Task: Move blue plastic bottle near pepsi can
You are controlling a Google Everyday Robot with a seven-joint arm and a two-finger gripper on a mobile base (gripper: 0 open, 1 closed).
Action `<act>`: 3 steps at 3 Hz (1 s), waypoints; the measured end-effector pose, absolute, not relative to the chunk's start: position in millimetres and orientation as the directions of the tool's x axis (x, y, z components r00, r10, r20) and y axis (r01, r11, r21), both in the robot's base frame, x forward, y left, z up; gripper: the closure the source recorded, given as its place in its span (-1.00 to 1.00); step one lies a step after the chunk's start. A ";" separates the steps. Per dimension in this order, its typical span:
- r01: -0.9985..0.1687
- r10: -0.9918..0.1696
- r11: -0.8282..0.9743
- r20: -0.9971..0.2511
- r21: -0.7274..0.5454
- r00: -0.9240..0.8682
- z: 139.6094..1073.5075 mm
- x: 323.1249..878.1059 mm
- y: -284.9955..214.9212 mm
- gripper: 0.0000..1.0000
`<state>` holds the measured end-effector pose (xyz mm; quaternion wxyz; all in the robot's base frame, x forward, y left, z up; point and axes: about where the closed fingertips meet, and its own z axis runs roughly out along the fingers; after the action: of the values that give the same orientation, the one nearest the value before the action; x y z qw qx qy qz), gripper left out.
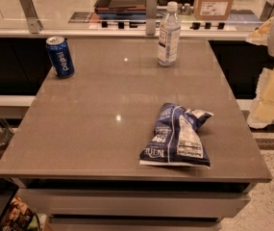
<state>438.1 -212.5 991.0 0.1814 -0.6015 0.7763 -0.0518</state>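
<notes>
Bottle (168, 35) at 12, can (60, 56) at 10, apart.
Your gripper (271, 93) hangs off the table (103, 95) at 3; bottle untouched, grip open and empty.

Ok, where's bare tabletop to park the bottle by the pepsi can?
Bare: the back strip between pepsi can and blue plastic bottle, plus the left and front-left of the table, bordered by the snack bag. Crowded only at right-front, where the bag lies. The gripper is off the right edge.
</notes>
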 end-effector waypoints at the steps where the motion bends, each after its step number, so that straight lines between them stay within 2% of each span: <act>1: -0.915 -0.953 0.271 -0.219 -0.299 -0.211 991.1 438.1 -212.4 -1.00; 3: -0.866 -0.907 0.356 -0.352 -0.352 -0.229 1007.4 480.1 -220.0 -1.00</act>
<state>480.1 -220.0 1007.4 0.2545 -0.5662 0.7830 -0.0409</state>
